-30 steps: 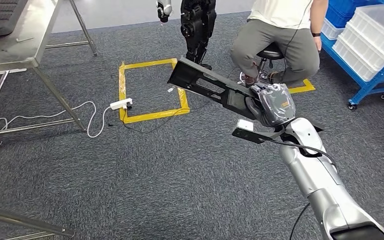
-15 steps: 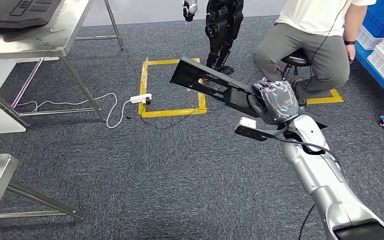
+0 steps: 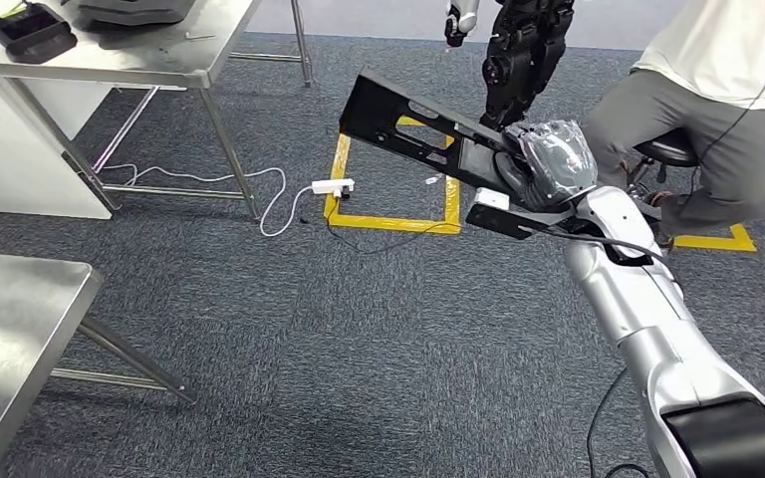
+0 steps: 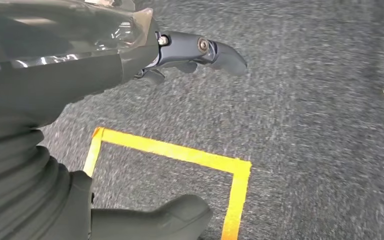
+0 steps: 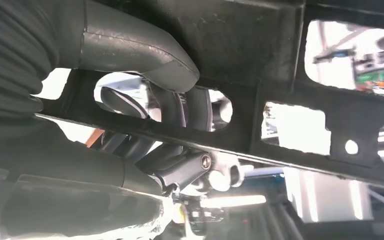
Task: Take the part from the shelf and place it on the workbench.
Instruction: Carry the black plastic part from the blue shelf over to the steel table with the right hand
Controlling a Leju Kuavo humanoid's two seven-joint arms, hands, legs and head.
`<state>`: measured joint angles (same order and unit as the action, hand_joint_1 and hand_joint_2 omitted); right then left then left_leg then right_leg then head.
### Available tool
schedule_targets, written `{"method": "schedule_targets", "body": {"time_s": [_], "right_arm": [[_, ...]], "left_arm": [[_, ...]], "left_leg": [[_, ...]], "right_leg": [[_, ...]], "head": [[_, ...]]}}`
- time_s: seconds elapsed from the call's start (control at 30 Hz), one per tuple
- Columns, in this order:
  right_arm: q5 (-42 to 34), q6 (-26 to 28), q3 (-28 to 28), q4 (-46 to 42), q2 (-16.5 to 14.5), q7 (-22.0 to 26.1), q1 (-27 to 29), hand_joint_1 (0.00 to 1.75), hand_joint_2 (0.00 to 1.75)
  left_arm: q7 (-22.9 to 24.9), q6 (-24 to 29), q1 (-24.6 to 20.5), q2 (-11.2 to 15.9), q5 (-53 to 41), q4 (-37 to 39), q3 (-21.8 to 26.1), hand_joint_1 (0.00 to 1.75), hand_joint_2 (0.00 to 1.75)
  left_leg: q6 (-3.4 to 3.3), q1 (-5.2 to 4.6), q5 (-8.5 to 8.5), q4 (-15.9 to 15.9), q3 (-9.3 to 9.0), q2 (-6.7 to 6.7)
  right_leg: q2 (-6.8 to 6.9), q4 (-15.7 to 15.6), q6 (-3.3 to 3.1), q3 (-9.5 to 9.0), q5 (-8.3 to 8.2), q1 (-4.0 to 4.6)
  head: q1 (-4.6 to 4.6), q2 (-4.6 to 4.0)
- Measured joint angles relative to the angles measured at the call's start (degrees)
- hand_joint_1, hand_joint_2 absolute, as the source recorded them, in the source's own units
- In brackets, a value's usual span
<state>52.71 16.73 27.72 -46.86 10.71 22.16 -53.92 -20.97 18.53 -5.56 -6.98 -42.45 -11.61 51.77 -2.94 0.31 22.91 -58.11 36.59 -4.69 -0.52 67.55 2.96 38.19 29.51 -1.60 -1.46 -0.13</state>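
Part (image 3: pixel 413 127) sits gripped at one end in my right hand (image 3: pixel 548 159), left hand (image 4: pixel 180 55) loose and holding nothing; I'd keep it level, clear of the person (image 3: pixel 727 119), toward the workbench (image 3: pixel 159 55)

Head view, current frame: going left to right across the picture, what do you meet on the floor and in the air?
Steel table corner → workbench leg → white power strip → yellow tape square → black part → right hand gripping it → seated person.
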Motion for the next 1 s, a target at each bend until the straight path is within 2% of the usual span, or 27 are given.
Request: {"method": "schedule_targets", "body": {"time_s": [0.03,0.07,0.1,0.13,0.17,0.2,0.27,0.33,0.37,0.4,0.43,0.47,0.5,0.53,0.57,0.63,0.7,0.73,0.77,0.83,0.9,0.93,0.97,1.0], "right_arm": [[-0.07,-0.37,0.08,1.04,-0.41,0.01,-1.25,1.75,1.75],[-0.11,-0.80,0.16,1.97,-0.81,0.03,-2.39,1.75,1.75],[-0.16,-1.17,0.27,2.88,-1.28,0.04,-3.33,1.75,1.75],[-0.20,-1.53,0.38,3.74,-1.77,0.13,-4.12,1.75,1.75],[-0.22,-1.80,0.52,4.50,-2.31,0.29,-4.82,1.75,1.75],[-0.25,-1.94,0.66,5.29,-2.94,0.45,-5.54,1.75,1.75],[-0.29,-1.99,0.91,6.85,-4.18,0.89,-7.19,1.75,1.75],[-0.30,-1.85,1.11,8.51,-5.22,1.17,-8.70,1.75,1.75],[-0.29,-1.70,1.21,9.33,-5.70,1.25,-9.21,1.75,1.75],[-0.28,-1.50,1.29,10.11,-6.17,1.26,-9.52,1.75,1.75],[-0.28,-1.25,1.39,10.77,-6.66,1.27,-9.66,1.75,1.75],[-0.29,-0.98,1.49,11.33,-7.16,1.27,-9.73,1.75,1.75],[-0.29,-0.72,1.61,11.79,-7.61,1.27,-9.83,1.75,1.75],[-0.30,-0.43,1.73,12.14,-7.99,1.27,-9.96,1.75,1.75],[-0.32,-0.09,1.83,12.48,-8.27,1.26,-10.16,1.75,1.75],[-0.35,0.63,1.99,13.16,-8.72,1.25,-10.53,1.75,1.75],[-0.37,1.11,2.16,13.76,-9.25,1.24,-10.70,1.75,1.75],[-0.42,1.33,2.23,14.01,-9.46,1.32,-10.76,1.75,1.75],[-0.49,1.63,2.28,14.27,-9.60,1.44,-10.85,1.75,1.75],[-0.57,2.35,2.34,14.96,-9.68,1.71,-10.92,1.75,1.75],[-0.39,2.80,2.46,15.77,-9.92,1.84,-10.72,1.75,1.75],[-0.23,2.86,2.55,16.14,-10.15,1.92,-10.63,1.75,1.75],[-0.08,2.90,2.61,16.45,-10.50,2.08,-10.58,1.75,1.75],[0.04,2.91,2.66,16.68,-10.87,2.25,-10.62,1.75,1.75]], "left_arm": [[-0.13,-0.04,-0.03,0.04,-0.14,0.00,0.02,0.00,1.75],[-0.30,-0.09,-0.09,0.08,-0.32,0.00,0.03,0.00,1.75],[-0.51,-0.12,-0.12,0.13,-0.47,0.00,0.03,0.00,1.75],[-0.74,-0.13,-0.09,0.16,-0.57,0.00,0.03,0.00,1.75],[-0.97,-0.12,0.02,0.15,-0.64,0.00,0.03,0.00,1.75],[-1.15,-0.08,0.18,0.12,-0.67,0.01,0.05,0.00,1.75],[-1.28,0.03,0.37,0.05,-0.67,0.03,0.10,0.00,1.75],[-1.35,0.09,0.29,0.00,-0.66,0.03,0.14,0.00,1.75],[-1.38,0.09,0.25,-0.03,-0.66,0.03,0.16,0.00,1.75],[-1.40,0.09,0.27,-0.06,-0.66,0.04,0.17,0.00,1.75],[-1.44,0.10,0.32,-0.09,-0.65,0.04,0.19,0.00,1.75],[-1.49,0.14,0.36,-0.10,-0.66,0.04,0.20,0.00,1.75],[-1.55,0.18,0.38,-0.08,-0.66,0.04,0.21,0.00,1.75],[-1.61,0.21,0.34,-0.03,-0.69,0.04,0.21,0.00,1.75],[-1.64,0.24,0.26,0.01,-0.72,0.04,0.21,0.00,1.75],[-1.66,0.23,0.10,0.10,-0.87,0.04,0.19,0.00,1.75],[-1.59,0.23,0.07,0.17,-1.16,0.04,0.18,0.00,1.75],[-1.53,0.24,0.05,0.19,-1.32,0.04,0.18,0.00,1.75],[-1.43,0.24,-0.05,0.22,-1.49,0.04,0.18,0.00,1.75],[-1.23,0.25,-0.43,0.25,-1.67,0.04,0.18,0.00,1.75],[-1.15,0.30,-0.69,0.31,-1.74,0.04,0.18,0.00,1.75],[-1.14,0.33,-0.68,0.31,-1.76,0.04,0.18,0.00,1.75],[-1.14,0.37,-0.61,0.29,-1.79,0.04,0.18,0.00,1.75],[-1.13,0.39,-0.55,0.27,-1.81,0.04,0.18,0.00,1.75]], "left_leg": [[0.38,0.04,0.13,-0.33,0.18,-0.66],[0.80,0.08,0.23,-0.63,0.43,-1.23],[1.25,0.12,0.23,-0.80,0.71,-1.79],[1.66,0.18,0.13,-0.83,0.96,-2.28],[1.99,0.33,-0.02,-0.72,1.14,-2.75],[2.27,0.40,0.01,-0.79,1.31,-2.51],[2.70,0.37,1.51,-3.22,2.54,0.07],[3.02,0.37,4.76,-9.78,5.70,3.13],[3.11,0.43,6.15,-13.38,7.54,3.72],[3.10,0.44,6.75,-15.76,8.83,3.99],[3.01,0.43,6.36,-16.19,9.14,4.14],[2.82,0.38,5.02,-14.38,8.26,4.39],[2.53,0.29,3.22,-11.01,6.48,5.00],[2.24,0.01,1.81,-7.21,4.45,6.23],[1.89,-0.31,0.84,-4.19,2.85,7.17],[1.40,-0.90,0.54,-1.68,1.68,7.93],[0.87,-0.83,0.26,-1.09,1.44,6.61],[0.54,-0.69,0.05,-0.63,1.11,6.00],[0.20,-0.50,-0.18,-0.19,0.76,5.43],[-0.19,-0.27,-0.42,0.18,0.41,4.19],[-0.27,-0.18,-0.44,0.16,0.40,2.56],[-0.26,-0.15,-0.44,0.13,0.39,1.67],[-0.22,-0.13,-0.44,0.10,0.37,0.82],[-0.13,-0.09,-0.43,0.04,0.34,0.05]], "right_leg": [[-1.02,-3.68,0.51,-1.69,-1.43,-0.33],[-1.73,-6.21,0.61,-2.87,-2.32,-0.51],[-2.17,-7.47,0.40,-3.49,-2.66,-0.47],[-2.04,-7.66,-0.06,-3.63,-2.66,-0.24],[-1.37,-7.73,-0.62,-3.61,-2.79,-0.14],[-0.86,-7.81,-1.07,-3.63,-2.93,-0.11],[0.05,-8.02,-1.96,-3.71,-3.12,-0.18],[1.05,-8.06,-2.55,-3.80,-3.01,0.19],[1.66,-8.05,-2.75,-3.84,-2.91,0.42],[2.29,-8.05,-2.87,-3.89,-2.82,0.65],[2.93,-8.04,-3.00,-3.97,-2.71,0.84],[3.54,-8.04,-3.14,-4.10,-2.60,1.00],[4.13,-8.04,-3.26,-4.26,-2.47,1.15],[4.70,-8.03,-3.32,-4.42,-2.32,1.33],[5.25,-8.04,-3.26,-4.51,-2.15,1.58],[6.32,-8.12,-2.93,-4.64,-1.85,1.95],[7.04,-8.27,-2.49,-4.82,-1.57,2.11],[6.25,-7.80,-2.28,-4.73,-1.22,2.05],[4.91,-6.43,-2.18,-4.16,-0.54,1.97],[1.84,-0.11,-2.27,-1.11,1.87,1.62],[0.98,6.90,-2.15,2.83,3.84,1.41],[0.88,8.01,-1.82,3.76,3.74,1.32],[0.74,6.76,-1.33,3.55,2.69,1.19],[0.35,3.44,-0.79,2.29,0.99,0.99]], "head": [[0.01,0.00],[0.00,0.00],[-0.06,0.00],[-0.07,0.00],[-0.12,0.00],[-0.16,0.00],[-0.53,0.00],[-0.88,0.00],[-0.86,0.00],[-0.87,0.00],[-0.87,0.00],[-0.87,0.00],[-0.87,0.00],[-0.86,0.00],[-0.83,0.00],[-0.75,0.00],[-0.70,0.00],[-0.66,0.00],[-0.63,0.00],[-0.50,0.00],[-0.41,0.00],[-0.40,0.00],[-0.39,0.00],[-0.39,0.00]]}}
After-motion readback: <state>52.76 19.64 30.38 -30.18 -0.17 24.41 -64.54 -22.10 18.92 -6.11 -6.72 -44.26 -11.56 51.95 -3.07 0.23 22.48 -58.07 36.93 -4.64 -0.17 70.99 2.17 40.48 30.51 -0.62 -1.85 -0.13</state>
